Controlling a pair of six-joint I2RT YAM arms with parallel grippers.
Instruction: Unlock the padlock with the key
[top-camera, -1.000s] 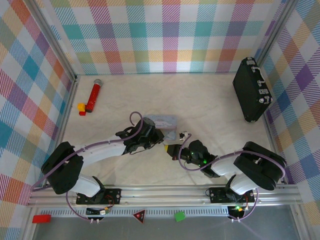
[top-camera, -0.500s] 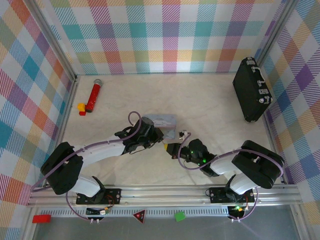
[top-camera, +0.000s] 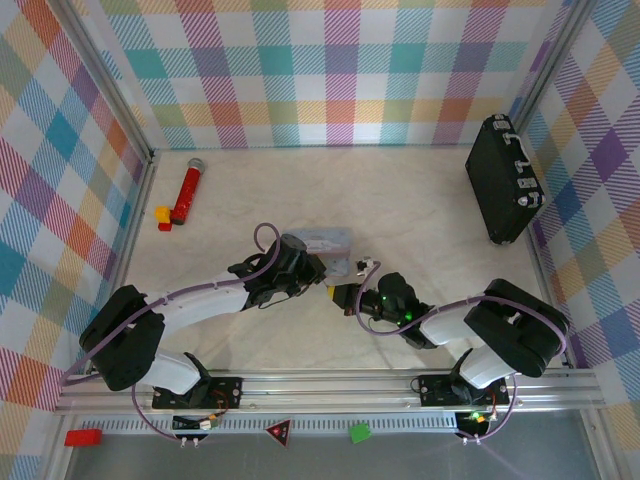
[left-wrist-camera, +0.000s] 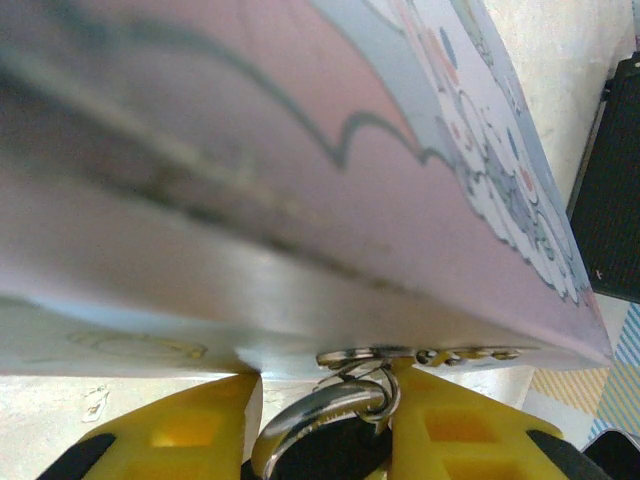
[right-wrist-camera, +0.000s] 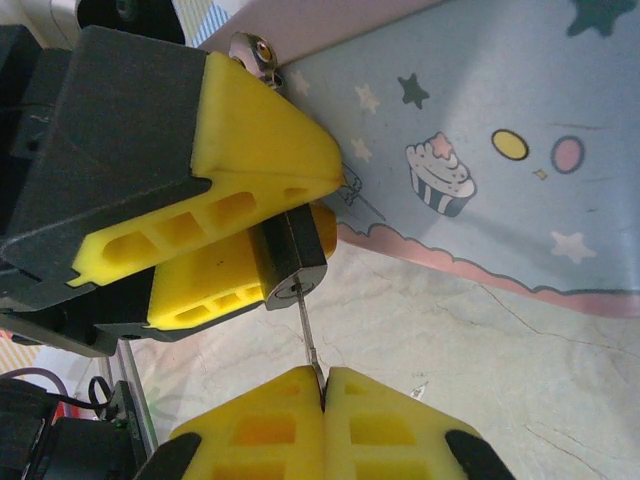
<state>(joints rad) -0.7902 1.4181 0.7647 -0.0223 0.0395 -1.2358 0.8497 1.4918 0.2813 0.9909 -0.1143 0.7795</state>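
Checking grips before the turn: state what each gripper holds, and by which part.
Left gripper clamps the padlock by its body. Right gripper pinches the key by its outer end, the tip meeting the padlock.

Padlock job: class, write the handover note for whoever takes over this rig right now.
Left pincer: shut on the padlock, holding it at the tin.
Right pincer: shut on the key.
Things: the padlock hangs by its shackle from the tin's hasp. The key's tip is at the keyhole; how deep it sits is unclear.
Done: both things gripped, key lined up.
Left: seat the key, turn it, free the shackle.
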